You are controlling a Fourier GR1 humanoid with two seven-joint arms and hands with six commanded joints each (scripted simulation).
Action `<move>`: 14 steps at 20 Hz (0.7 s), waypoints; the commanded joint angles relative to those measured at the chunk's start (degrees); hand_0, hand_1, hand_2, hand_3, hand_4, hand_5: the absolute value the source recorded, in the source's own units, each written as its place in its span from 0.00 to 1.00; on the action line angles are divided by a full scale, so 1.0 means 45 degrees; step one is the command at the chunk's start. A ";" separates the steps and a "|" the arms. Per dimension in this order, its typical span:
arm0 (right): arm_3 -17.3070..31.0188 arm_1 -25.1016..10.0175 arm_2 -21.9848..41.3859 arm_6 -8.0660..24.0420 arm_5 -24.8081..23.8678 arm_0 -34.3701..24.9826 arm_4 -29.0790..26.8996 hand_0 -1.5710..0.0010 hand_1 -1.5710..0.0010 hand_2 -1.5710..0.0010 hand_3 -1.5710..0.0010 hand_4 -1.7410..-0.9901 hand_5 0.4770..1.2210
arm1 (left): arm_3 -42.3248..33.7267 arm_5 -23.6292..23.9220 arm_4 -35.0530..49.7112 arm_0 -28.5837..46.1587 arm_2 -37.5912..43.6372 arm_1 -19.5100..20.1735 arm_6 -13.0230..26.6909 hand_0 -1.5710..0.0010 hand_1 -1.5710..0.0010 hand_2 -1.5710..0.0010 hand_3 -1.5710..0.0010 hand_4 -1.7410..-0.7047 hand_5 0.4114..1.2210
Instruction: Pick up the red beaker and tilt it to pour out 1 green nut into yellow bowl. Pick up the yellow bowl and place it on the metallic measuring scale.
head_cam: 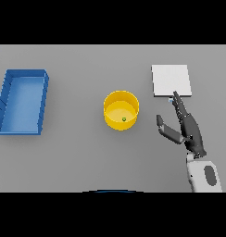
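Pour step looks done — one green nut [124, 119] lies inside the yellow bowl [121, 110] at mid-tabletop. Right hand [189, 128] open, holding nothing, just right of the bowl. Left — bowl onto the scale [171, 80], far-right side.

A bare lab-like test bench: a plain grey table [78, 157] bearing a measuring scale [171, 80] and blue bin [22, 99].
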 commanded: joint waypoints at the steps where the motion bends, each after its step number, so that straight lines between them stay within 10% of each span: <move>1: -0.0059 0.0003 0.0029 0.0116 -0.0136 -0.0086 0.0148 1.00 1.00 1.00 1.00 0.56 0.33 | -0.0514 0.0085 0.0076 0.0377 0.0014 0.0015 0.0129 0.00 0.00 0.00 0.13 0.00 1.00; 7: 0.0020 0.0093 0.0117 -0.0051 -0.0151 -0.0007 0.0233 1.00 1.00 1.00 1.00 0.55 0.34 | -0.2668 -0.0150 0.0230 0.2046 0.0239 -0.0383 0.0681 0.00 0.00 0.00 0.08 0.15 0.68; 10: 0.0128 0.0036 0.0021 -0.0079 -0.0094 -0.0168 0.0129 1.00 1.00 1.00 1.00 0.55 0.34 | -0.3342 -0.0721 0.0487 0.2604 0.0350 -0.0588 0.0680 0.00 0.00 0.00 0.40 0.47 0.49; 12: 0.0048 0.0074 0.0090 0.0028 -0.0206 -0.0129 0.0276 1.00 1.00 1.00 1.00 0.56 0.34 | -0.4386 -0.1481 0.1249 0.2984 0.0561 -0.0745 0.0634 0.09 0.18 0.26 0.54 0.67 0.43; 14: 0.0132 0.0129 0.0030 0.0197 -0.0221 -0.0243 0.0181 1.00 1.00 1.00 1.00 0.56 0.34 | -0.4918 -0.2262 0.1798 0.3229 0.0761 -0.0763 0.0680 0.37 0.47 0.52 0.70 0.79 0.38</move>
